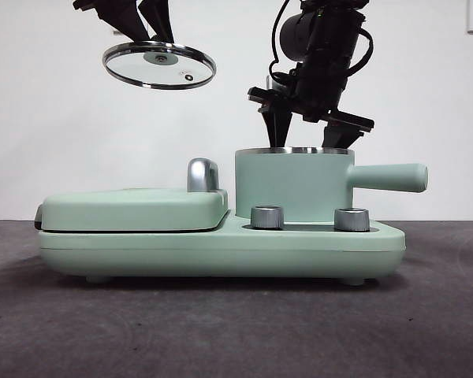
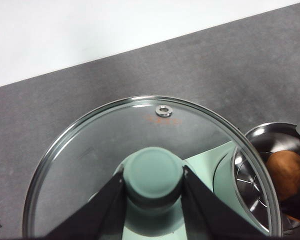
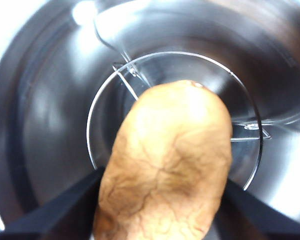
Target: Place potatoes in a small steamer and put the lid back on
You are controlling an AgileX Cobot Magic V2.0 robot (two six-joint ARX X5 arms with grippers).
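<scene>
Your right gripper (image 3: 160, 220), letting go of the potato (image 3: 165, 165), dips into the pot (image 1: 293, 185); your left gripper (image 2: 154, 200) grips the lid's (image 1: 159, 64) knob, aloft

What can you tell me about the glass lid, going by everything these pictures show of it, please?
The lid is a round disc of clear glass with a steel rim, a small metal-ringed vent hole near its edge and a mint-green knob at its centre. The left gripper holds it by the knob, jaws closed on either side. It hangs in the air, slightly tilted, above the flat griddle cover and to one side of the small steamer, touching nothing else.
</scene>
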